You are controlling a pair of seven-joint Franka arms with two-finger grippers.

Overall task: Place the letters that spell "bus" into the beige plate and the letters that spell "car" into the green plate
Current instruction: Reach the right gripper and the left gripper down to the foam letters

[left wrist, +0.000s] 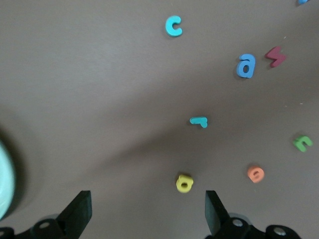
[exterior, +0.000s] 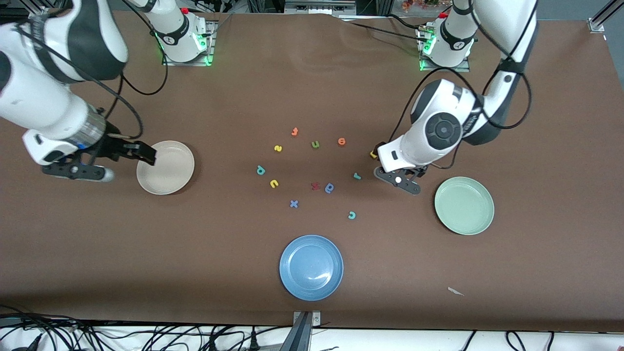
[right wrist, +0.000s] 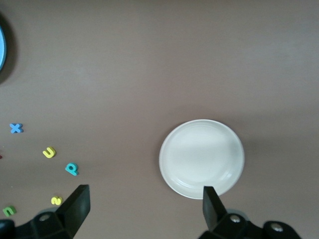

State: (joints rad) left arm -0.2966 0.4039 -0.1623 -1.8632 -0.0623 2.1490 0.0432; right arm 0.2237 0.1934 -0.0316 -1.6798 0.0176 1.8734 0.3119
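Observation:
My left gripper point(left wrist: 148, 214) hangs open well above the table between the letters and the green plate point(exterior: 464, 205), with the yellow a point(left wrist: 184, 182) just ahead of its fingers. The teal r point(left wrist: 199, 121) and teal c point(left wrist: 173, 26) lie on the table past it. My right gripper point(exterior: 146, 154) is open over the rim of the empty beige plate point(exterior: 165, 167). The teal b point(exterior: 260, 169), yellow u point(exterior: 274, 184) and yellow s point(exterior: 278, 148) lie mid-table, toward the beige plate. Nothing is held.
A blue plate point(exterior: 311, 267) sits nearest the front camera. Other loose letters lie mid-table: orange t point(exterior: 294, 131), green u point(exterior: 315, 144), orange e point(exterior: 341, 141), a maroon letter point(exterior: 315, 185), blue a point(exterior: 329, 187), blue x point(exterior: 293, 204). A paper scrap point(exterior: 456, 291) lies near the front edge.

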